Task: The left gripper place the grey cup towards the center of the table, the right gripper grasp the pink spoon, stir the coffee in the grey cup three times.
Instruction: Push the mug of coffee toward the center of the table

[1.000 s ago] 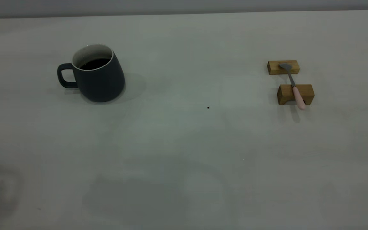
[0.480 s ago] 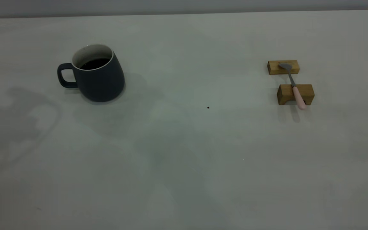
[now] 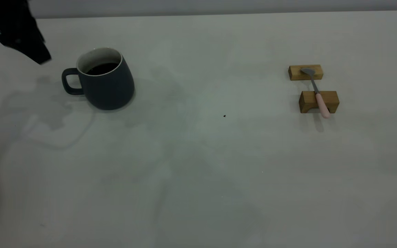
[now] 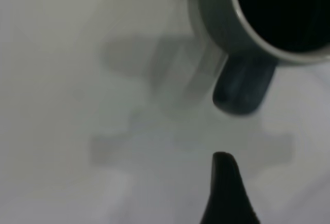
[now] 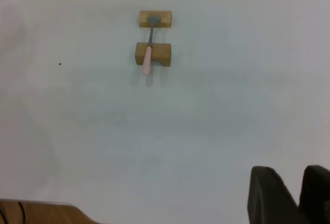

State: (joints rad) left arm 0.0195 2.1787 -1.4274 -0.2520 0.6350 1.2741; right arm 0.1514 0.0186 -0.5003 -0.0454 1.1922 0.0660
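The grey cup (image 3: 107, 84) stands upright on the table (image 3: 198, 165) at the left, handle (image 3: 69, 82) pointing left, with dark coffee (image 3: 102, 68) inside. My left gripper (image 3: 29, 48) hangs above the table just left of the handle, apart from it. The left wrist view shows the cup (image 4: 219, 25), its handle (image 4: 242, 84) and one black finger (image 4: 225, 182); the other finger is out of frame. The pink spoon (image 3: 317, 94) lies across two tan blocks at the right. My right gripper (image 5: 299, 175) is partly open, far from the spoon (image 5: 148, 53), and out of the exterior view.
The spoon's bowl rests on the far wooden block (image 3: 305, 72) and its handle crosses the near block (image 3: 310, 101). A tiny dark speck (image 3: 224, 116) marks the table's middle. A wooden edge (image 5: 36, 212) shows in the right wrist view.
My left arm has come into view at the top left and its shadow has slid across the table toward the cup. Cup and spoon have not moved.
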